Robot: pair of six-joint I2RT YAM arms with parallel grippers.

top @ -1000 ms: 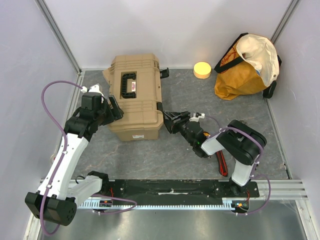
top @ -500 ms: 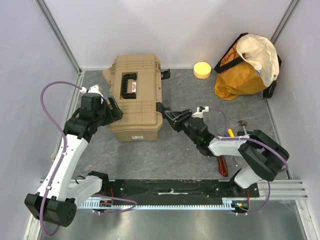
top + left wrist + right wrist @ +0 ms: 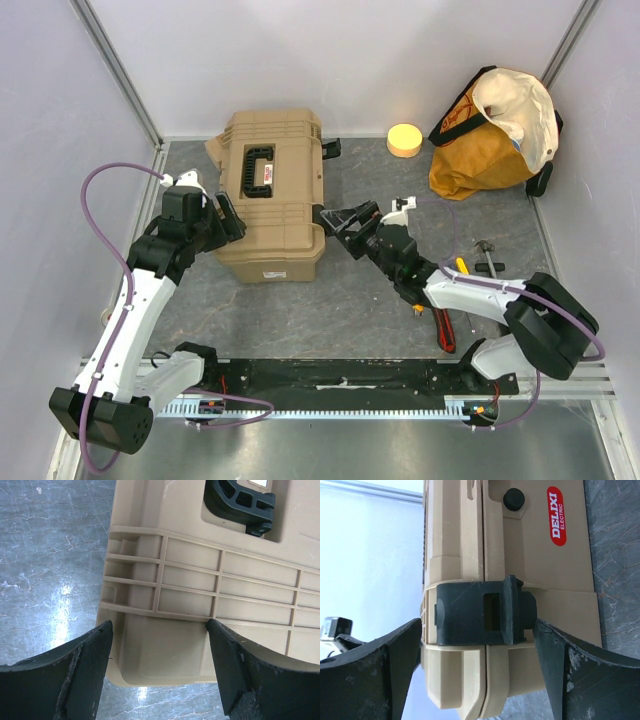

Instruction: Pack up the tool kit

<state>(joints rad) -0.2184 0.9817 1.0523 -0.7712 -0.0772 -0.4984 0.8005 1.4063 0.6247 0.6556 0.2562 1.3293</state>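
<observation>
Starting far left: L gripper (image 3: 224, 215) sits at the left side wall of the tool kit (image 3: 275, 225), jaws spread wide, nothing held. On the left wrist cam, L gripper (image 3: 157, 625) has its fingers either side of a ribbed lid section near a corner of the tool kit (image 3: 200, 580); can't tell if they touch the plastic.

Tool kit lies lid-down-shut on the grey table (image 3: 330, 300), left of centre, back end near the rear wall. Black handle (image 3: 259, 165) is on top w/ a small red-white label (image 3: 268, 176) just beside it.

R gripper (image 3: 337, 228) is at the kit's right side wall, jaws fully apart. On the right wrist cam, R gripper (image 3: 477, 624) brackets the black latch (image 3: 470, 611), which lies flat across the lid/base seam; no clamp on it.

Further right, at the back: round yellow disc (image 3: 404, 139), then orange-yellow cloth bag (image 3: 490, 130) in the rear right corner. Few hand tools, incl. a red-handled one (image 3: 443, 330), lie by the R arm, well apart from the kit.
</observation>
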